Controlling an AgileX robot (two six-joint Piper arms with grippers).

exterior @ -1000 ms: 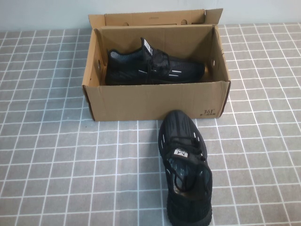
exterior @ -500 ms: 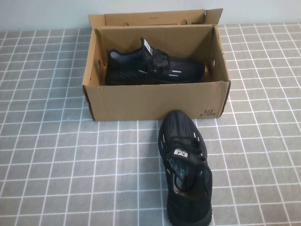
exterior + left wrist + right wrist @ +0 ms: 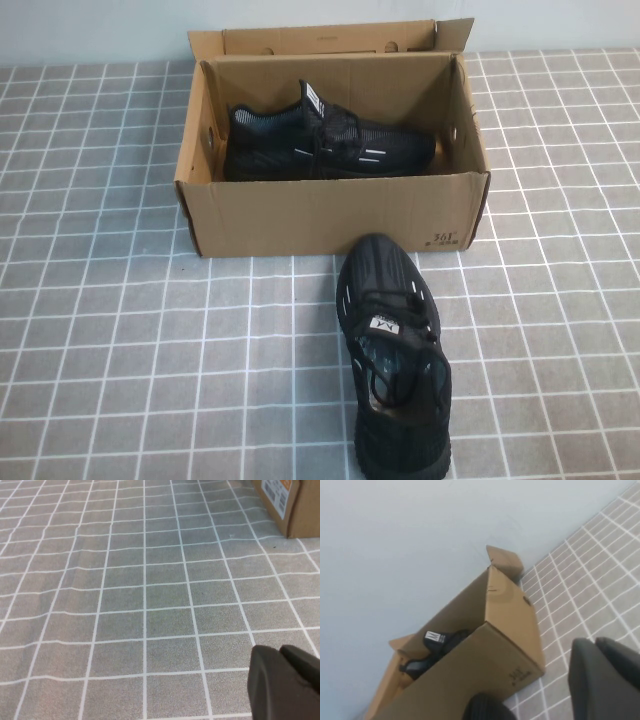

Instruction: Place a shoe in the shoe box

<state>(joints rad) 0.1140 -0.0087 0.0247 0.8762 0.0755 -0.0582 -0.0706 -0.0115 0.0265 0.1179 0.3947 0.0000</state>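
Note:
An open brown cardboard shoe box [image 3: 330, 215] stands at the back middle of the table, with one black shoe [image 3: 325, 145] lying inside it. A second black shoe [image 3: 392, 350] lies on the table in front of the box, toe toward the box. Neither gripper shows in the high view. My left gripper [image 3: 278, 650] is shut and empty above the tiled cloth, with a corner of the box [image 3: 282, 505] far off. My right gripper [image 3: 594, 643] is shut and empty, to the right of the box [image 3: 485, 655]; the toe of the loose shoe [image 3: 487, 709] shows near it.
A grey cloth with a white grid [image 3: 120, 330] covers the table. A pale wall [image 3: 100, 30] runs behind the box. The box's rear flap [image 3: 320, 40] is folded back.

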